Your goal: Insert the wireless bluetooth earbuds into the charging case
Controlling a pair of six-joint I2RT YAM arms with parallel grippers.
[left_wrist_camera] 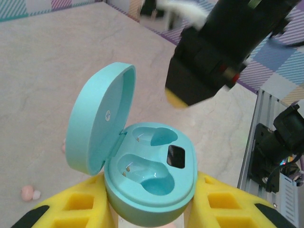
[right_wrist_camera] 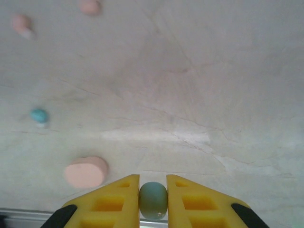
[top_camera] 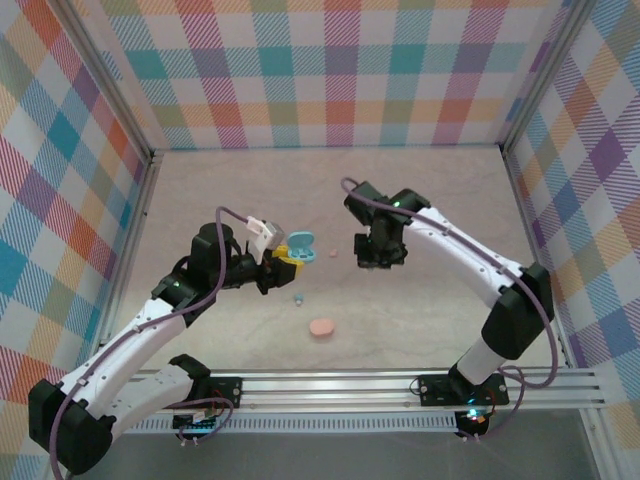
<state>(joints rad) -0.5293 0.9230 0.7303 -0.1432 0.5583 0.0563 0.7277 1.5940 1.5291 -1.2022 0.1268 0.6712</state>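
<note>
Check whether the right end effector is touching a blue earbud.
Touching: right wrist view shows the right end effector pinching a blue earbud between both fingers.

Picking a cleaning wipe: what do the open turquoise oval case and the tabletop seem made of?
The open turquoise oval charging case: likely moulded plastic, smooth satin finish; soft highlights, crisp moulded wells. The pale tabletop: veined, marble-look, matte; stone or printed laminate, cannot tell which.

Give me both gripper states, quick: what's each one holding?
Left gripper: shut on the open blue charging case.
Right gripper: shut on a light blue earbud.
</note>
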